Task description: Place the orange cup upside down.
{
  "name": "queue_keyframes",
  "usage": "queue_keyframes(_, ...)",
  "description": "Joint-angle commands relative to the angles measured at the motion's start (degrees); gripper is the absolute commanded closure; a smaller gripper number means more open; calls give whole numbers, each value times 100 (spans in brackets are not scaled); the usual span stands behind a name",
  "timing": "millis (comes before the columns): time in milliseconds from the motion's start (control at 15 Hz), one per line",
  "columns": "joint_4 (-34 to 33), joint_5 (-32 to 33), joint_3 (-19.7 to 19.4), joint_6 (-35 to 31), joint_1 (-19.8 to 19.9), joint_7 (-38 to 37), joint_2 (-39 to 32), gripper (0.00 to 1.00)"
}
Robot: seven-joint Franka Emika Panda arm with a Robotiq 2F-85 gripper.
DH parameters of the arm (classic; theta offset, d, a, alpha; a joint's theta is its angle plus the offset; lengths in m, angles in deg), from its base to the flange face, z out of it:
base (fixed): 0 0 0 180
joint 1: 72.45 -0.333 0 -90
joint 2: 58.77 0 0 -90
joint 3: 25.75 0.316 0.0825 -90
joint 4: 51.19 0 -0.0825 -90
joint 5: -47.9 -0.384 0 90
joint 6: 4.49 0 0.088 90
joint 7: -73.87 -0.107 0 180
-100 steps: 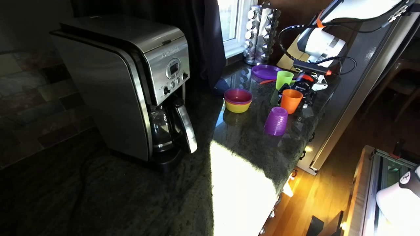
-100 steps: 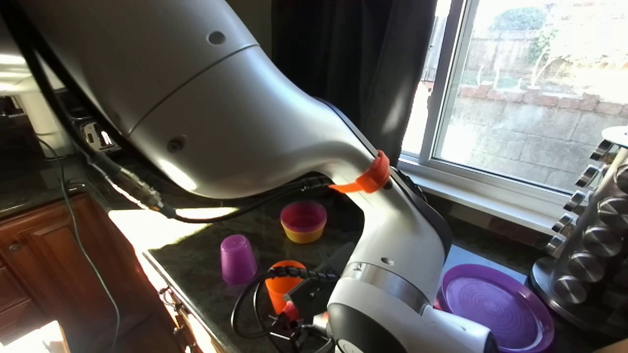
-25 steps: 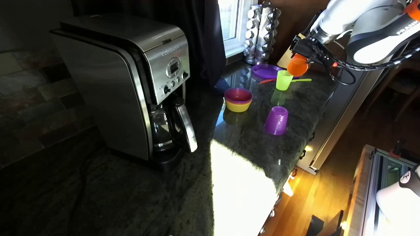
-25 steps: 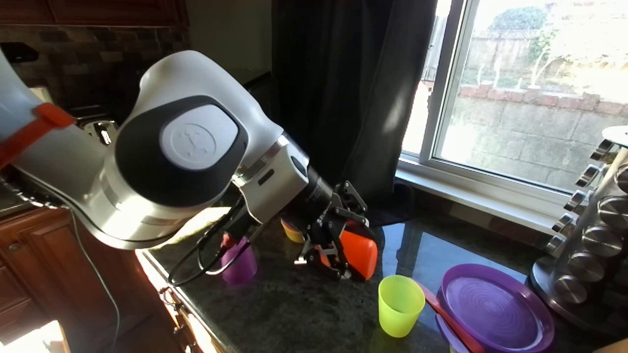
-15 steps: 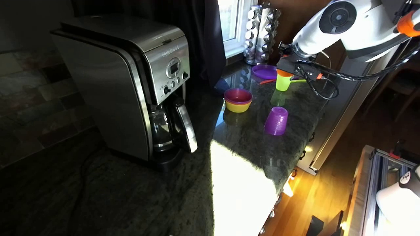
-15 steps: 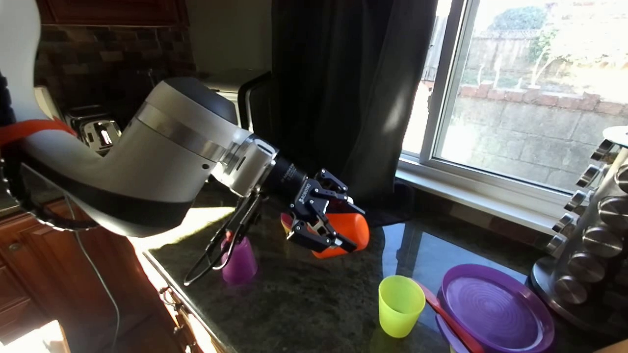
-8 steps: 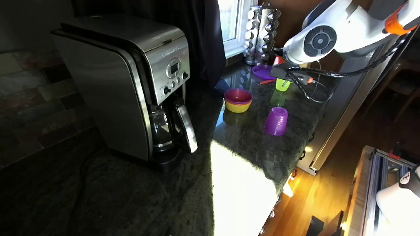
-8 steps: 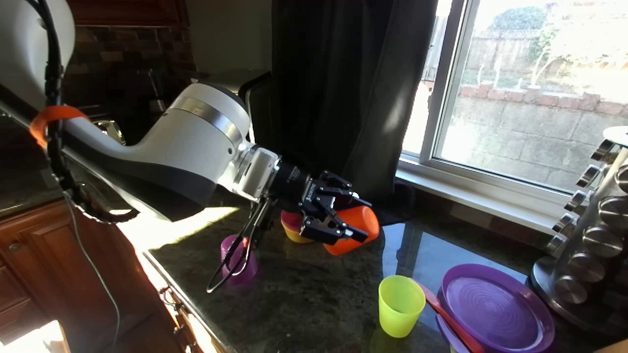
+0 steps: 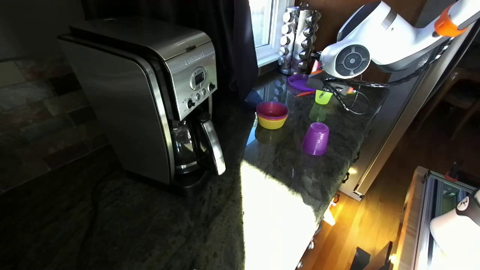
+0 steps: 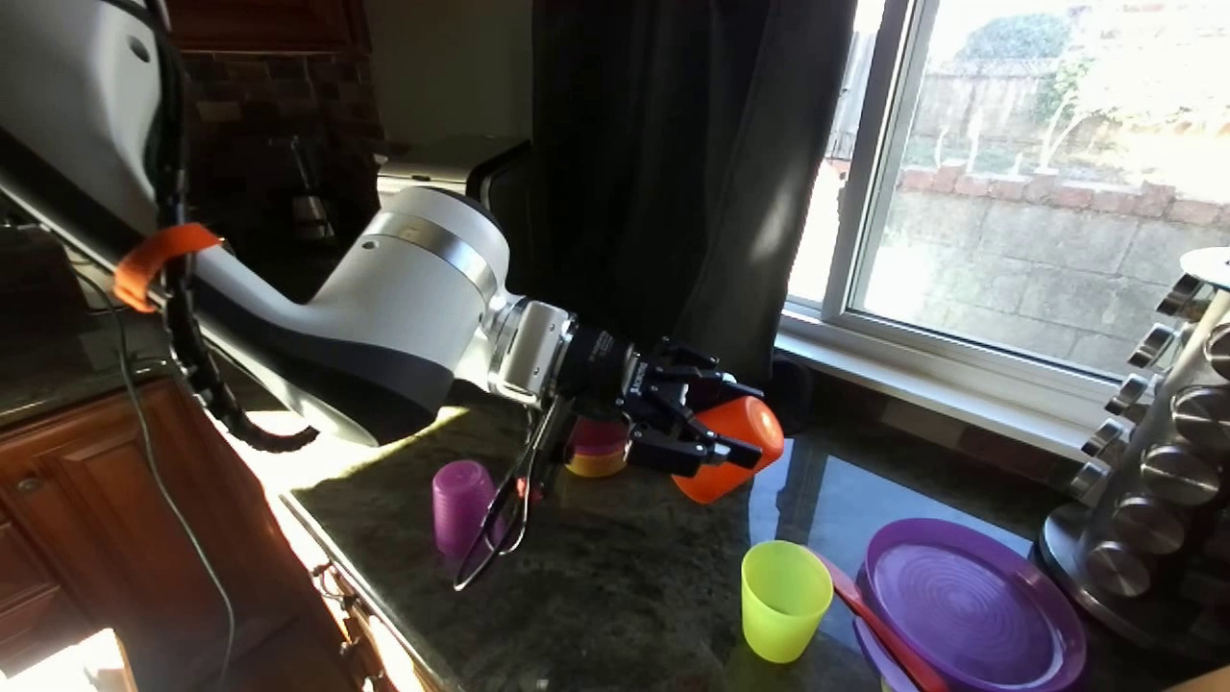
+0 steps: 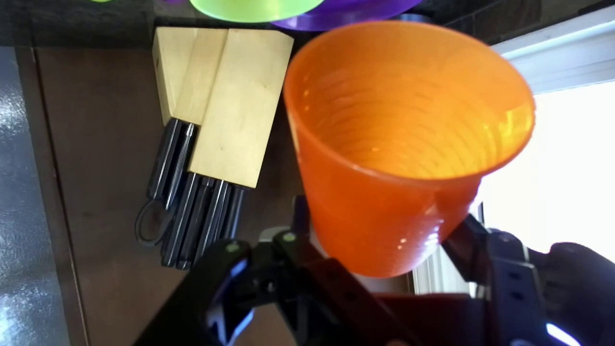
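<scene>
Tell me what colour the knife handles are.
Black: the knife handles show best in the wrist view, sticking out of the pale wood block.

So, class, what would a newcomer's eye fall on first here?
Probably the orange tapered plastic cup, tilted in the black metal gripper above the dark stone counter. Next, the boxy silver metal coffee maker, at left in an exterior view, and the white sunlit patch to its right.

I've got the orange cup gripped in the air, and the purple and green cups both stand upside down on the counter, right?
Not quite: the green cup stands upright, its opening facing up, as seen in an exterior view. The rest holds: the gripper has the orange cup in the air, and the purple cup stands upside down on the counter.
</scene>
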Motion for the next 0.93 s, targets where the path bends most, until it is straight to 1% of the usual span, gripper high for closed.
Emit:
queue_keyframes(0, 148, 764, 428, 745, 424, -469, -855, 58)
queue_keyframes(67, 108, 835, 366, 1178, 288, -128, -1438, 58)
queue_keyframes(133, 131, 947, 386, 1452, 304, 8, -1761, 58)
queue_keyframes(200, 296, 1105, 491, 1306, 515, -351, -1495, 58)
queue_keyframes(333, 349, 1268, 445, 1604, 503, -160, -1983, 58)
queue_keyframes(400, 396, 1335, 419, 1655, 507, -160, -2091, 58)
queue_keyframes(467, 471, 1435, -806, 1864, -728, -67, -2386, 58)
queue_keyframes(533, 486, 1551, -1041, 1891, -938, -179, -2443, 58)
queue_keyframes(600, 472, 1661, -1504, 1906, -1382, -273, -2490, 58)
queue_keyframes(667, 441, 1727, -822, 1963, -702, -262, -2601, 58)
queue_keyframes(733, 392, 1818, -1009, 2062, -898, -217, -2804, 58)
queue_keyframes(867, 378, 1947, -975, 2255, -909, -218, -3019, 58)
